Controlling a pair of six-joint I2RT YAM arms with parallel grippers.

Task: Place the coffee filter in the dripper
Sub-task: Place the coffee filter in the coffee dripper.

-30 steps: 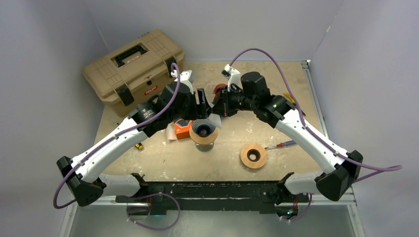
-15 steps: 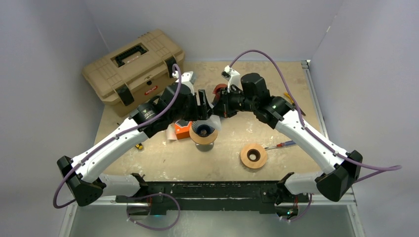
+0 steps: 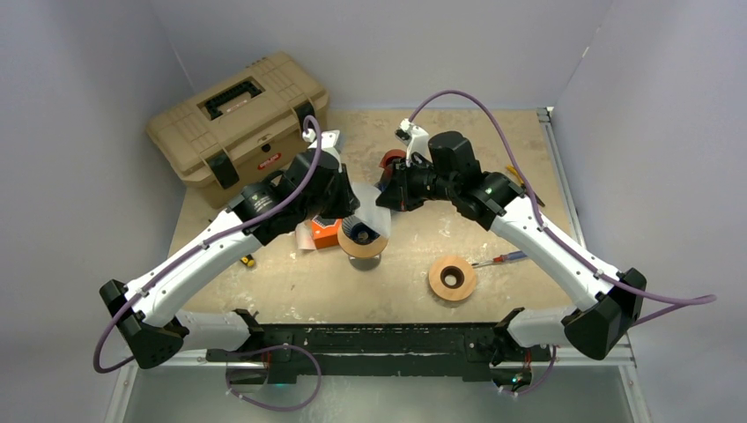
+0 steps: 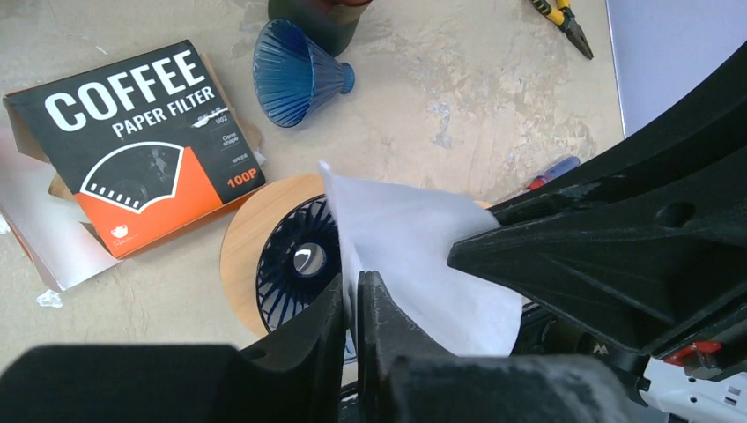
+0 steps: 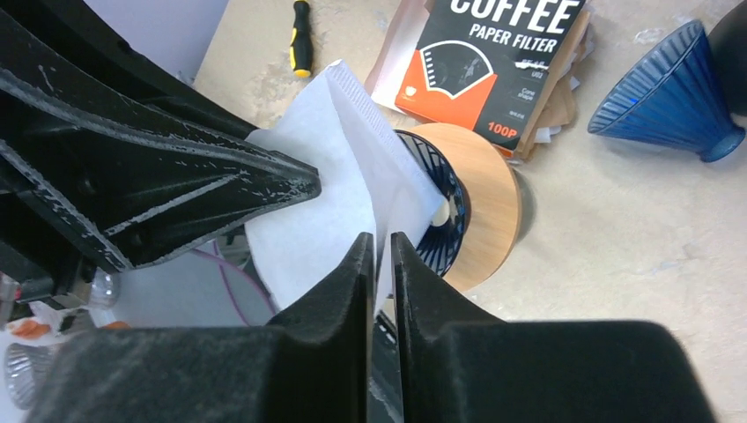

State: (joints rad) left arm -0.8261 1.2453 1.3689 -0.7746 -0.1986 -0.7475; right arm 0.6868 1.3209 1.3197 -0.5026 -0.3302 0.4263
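Note:
The white paper coffee filter (image 3: 372, 208) hangs just above the dripper (image 3: 363, 238), a dark blue ribbed cone in a wooden ring. In the left wrist view my left gripper (image 4: 352, 282) is shut on the filter's (image 4: 414, 256) near edge, with the dripper (image 4: 295, 264) directly below. From the opposite side, my right gripper (image 5: 380, 240) pinches the filter (image 5: 326, 194) with a very narrow gap between its jaws; the dripper (image 5: 449, 220) sits behind. Both grippers meet over the dripper in the top view.
A tan toolbox (image 3: 238, 115) stands at the back left. The orange and black filter box (image 4: 145, 150) lies beside the dripper. A loose blue cone (image 4: 295, 75) lies on its side further back. A second wooden ring (image 3: 452, 278), screwdrivers (image 3: 498, 259) and pliers (image 4: 564, 22) lie around.
My left gripper was open beside the filter and has shut on it. The filter now stands tilted between both grippers. The right arm has barely moved.

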